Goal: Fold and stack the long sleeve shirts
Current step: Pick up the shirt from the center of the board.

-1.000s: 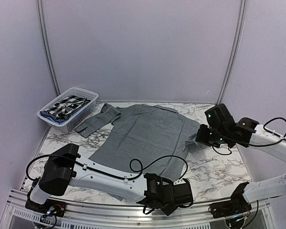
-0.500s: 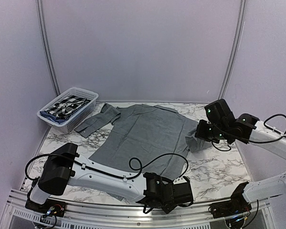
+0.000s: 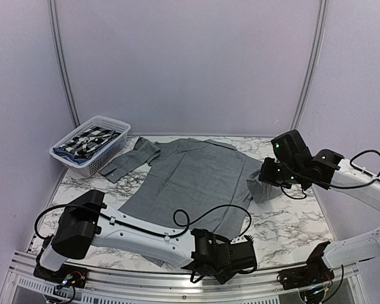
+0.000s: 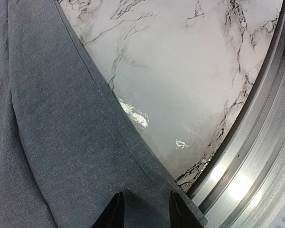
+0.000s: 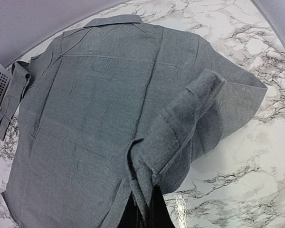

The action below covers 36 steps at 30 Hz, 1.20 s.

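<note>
grey shirt (image 3: pixel 190 177) flat, back up, mid table (image 3: pixel 291 225), collar far, hem near. left sleeve (image 3: pixel 128 159) laid out toward white basket (image 3: pixel 111 121) at far left, checked cloth (image 3: pixel 88 140) inside it. right gripper (image 5: pixel 145 213) pinched tight on right sleeve (image 5: pixel 180 128), sleeve raised off the marble at shirt's right side. left gripper (image 4: pixel 145 214) low at near hem (image 4: pixel 133 156), just beside metal edge rail (image 4: pixel 256 156); fingers (image 4: pixel 115 213) narrowly apart, fabric lying between them, no clamp on cloth visible

Grey shirt (image 3: pixel 190 177), white-grey marbled table (image 3: pixel 285 221), perhaps black-white checked cloth (image 3: pixel 88 140), white basket (image 3: pixel 107 155).
</note>
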Each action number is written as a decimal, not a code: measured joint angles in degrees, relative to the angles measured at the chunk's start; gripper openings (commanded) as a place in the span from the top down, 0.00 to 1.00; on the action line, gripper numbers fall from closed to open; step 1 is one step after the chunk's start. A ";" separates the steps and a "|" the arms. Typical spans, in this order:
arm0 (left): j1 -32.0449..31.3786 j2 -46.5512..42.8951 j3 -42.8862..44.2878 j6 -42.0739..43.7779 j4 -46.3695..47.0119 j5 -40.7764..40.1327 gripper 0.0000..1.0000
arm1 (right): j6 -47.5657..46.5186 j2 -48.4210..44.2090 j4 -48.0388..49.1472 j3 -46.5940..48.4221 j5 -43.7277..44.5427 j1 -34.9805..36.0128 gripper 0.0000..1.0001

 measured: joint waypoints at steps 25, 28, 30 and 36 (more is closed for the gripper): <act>0.07 1.73 1.57 0.57 0.98 -1.88 1.00 | -0.39 0.22 -0.28 0.35 0.31 0.00 1.00; 0.39 0.33 0.72 0.59 1.38 -2.10 1.00 | -1.36 0.92 -0.90 2.71 1.07 0.00 1.00; 0.70 -1.97 -0.94 0.61 2.12 -1.86 1.00 | -2.36 1.99 -1.03 5.79 1.75 0.00 1.00; 3.76 -12.72 -8.85 0.81 7.45 0.87 0.97 | -6.25 6.91 -0.79 16.15 4.24 0.00 1.00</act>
